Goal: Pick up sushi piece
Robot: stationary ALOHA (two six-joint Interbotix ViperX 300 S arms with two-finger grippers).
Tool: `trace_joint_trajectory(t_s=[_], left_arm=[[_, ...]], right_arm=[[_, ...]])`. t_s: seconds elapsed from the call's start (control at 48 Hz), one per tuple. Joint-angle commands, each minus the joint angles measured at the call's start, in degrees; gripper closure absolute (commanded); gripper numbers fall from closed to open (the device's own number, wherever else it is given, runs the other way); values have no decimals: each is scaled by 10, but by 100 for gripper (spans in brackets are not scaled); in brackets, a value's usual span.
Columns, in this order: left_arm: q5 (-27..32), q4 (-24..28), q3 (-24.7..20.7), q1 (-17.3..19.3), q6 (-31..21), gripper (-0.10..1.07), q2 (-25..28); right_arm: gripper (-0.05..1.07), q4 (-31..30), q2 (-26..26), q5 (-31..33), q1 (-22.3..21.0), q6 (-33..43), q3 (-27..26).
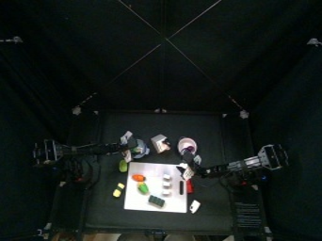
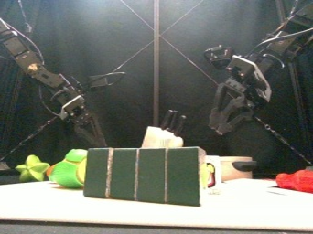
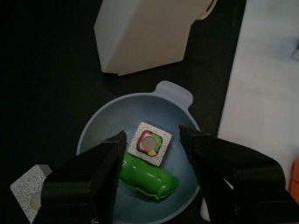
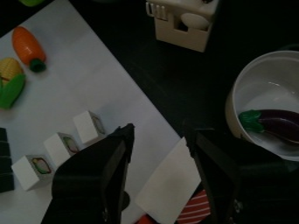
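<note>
In the pale blue bowl (image 3: 117, 149) toward the table's back left, under the left arm, lies the sushi piece (image 3: 151, 143): a small flat square with a white rim and a centre of red, green and orange, face up on the bowl's floor and touching or nearly touching a green pickle-like toy (image 3: 147, 177) beside it. The left gripper (image 3: 155, 175) hangs directly above the bowl with its jaws apart, one to each side of the sushi and the green toy, and holds nothing. Outside the bowl's rim stands a white knife-block-shaped holder (image 3: 146, 35). The right gripper (image 4: 156, 166) hovers with its jaws spread wide and empty over the right edge of the white board (image 4: 70, 96), where more small sushi pieces (image 4: 87, 125) stand in a row, with a white bowl (image 4: 271, 83) holding a purple toy close by on the table. The sushi in the blue bowl looks like a light, rigid plastic toy, smooth-sided and probably slippery, so a grip across two opposite white edges seems best, taken low and square. The curved bowl wall and the neighbouring green toy leave little room, and the piece could skate or tip if only one jaw touches first.
</note>
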Motion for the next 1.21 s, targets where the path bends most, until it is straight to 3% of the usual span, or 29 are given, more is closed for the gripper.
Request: trace_joint_trajectory(t_s=[0.0, 0.25, 0.438, 1.188], left_arm=[[-11, 1, 0, -18, 1, 10, -16], [-20, 11, 17, -95, 2, 10, -57], [-36, 13, 32, -130, 0, 10, -76], [-62, 1, 47, -140, 0, 10, -80]], right_arm=[[19, -4, -4, -11, 3, -1, -24], [19, -18, 38, -91, 19, -2, -52], [19, -48, 83, -101, 21, -2, -62], [19, -67, 163, -112, 26, -2, -91]])
